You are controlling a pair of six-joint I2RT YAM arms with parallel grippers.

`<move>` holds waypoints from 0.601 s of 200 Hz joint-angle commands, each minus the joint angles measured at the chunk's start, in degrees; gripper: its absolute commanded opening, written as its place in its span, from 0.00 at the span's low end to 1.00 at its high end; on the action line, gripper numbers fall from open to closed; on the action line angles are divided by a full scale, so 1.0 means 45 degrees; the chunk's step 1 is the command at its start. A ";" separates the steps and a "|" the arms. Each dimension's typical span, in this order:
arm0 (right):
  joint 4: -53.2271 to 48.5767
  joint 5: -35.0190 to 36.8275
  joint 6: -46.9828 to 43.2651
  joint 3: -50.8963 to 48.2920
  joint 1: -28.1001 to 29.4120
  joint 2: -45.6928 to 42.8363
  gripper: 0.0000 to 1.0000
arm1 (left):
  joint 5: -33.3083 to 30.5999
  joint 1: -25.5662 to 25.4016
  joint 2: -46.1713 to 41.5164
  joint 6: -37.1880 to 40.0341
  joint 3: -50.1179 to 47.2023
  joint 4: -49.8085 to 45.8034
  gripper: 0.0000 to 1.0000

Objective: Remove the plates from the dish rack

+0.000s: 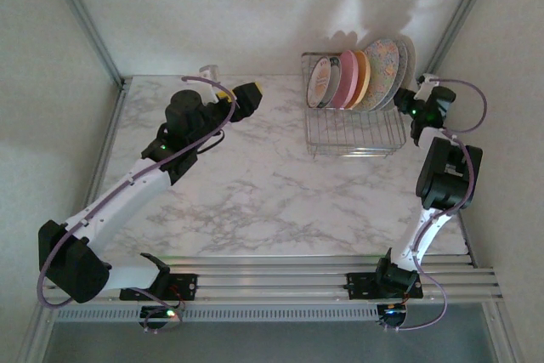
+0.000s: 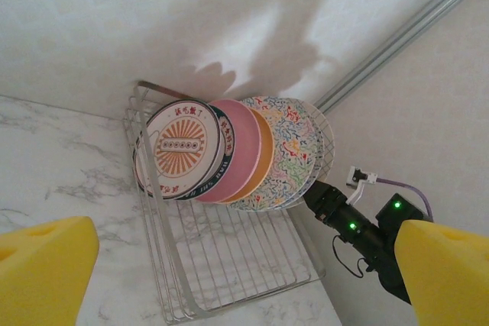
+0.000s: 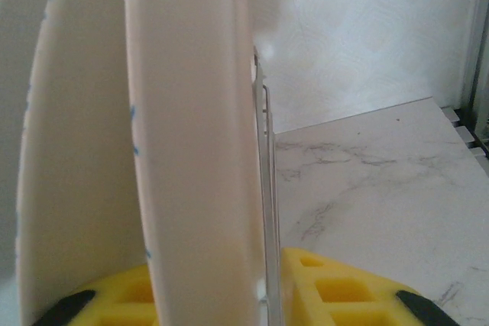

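Plates [image 1: 357, 78] stand on edge, packed face to face at the far end of the rack [image 1: 353, 138], at the far right of the table [image 1: 255, 193], faces turned left. Right gripper [image 1: 403, 99] sits at the stack's right end, fingers [image 3: 344, 288] straddling the end plate [image 3: 191, 150] rim, a rack wire alongside; jaws part-way apart, clamped or not I cannot tell. Left gripper [image 1: 251, 95] hangs well apart at mid-table, spread wide. Judgement: right arm's job, lift upward; wall close behind.
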 commanded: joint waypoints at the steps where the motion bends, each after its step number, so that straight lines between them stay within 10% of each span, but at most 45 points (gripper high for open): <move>1: -0.0167 -0.0064 -0.0186 0.0511 0.0178 0.0405 0.27 | 0.0117 -0.0126 -0.0111 -0.0130 0.0426 0.0141 0.99; 120: -0.0593 0.0748 -0.0309 0.0436 0.0553 -0.0229 0.02 | 0.0080 -0.0193 -0.0047 -0.0209 0.0408 0.0073 0.99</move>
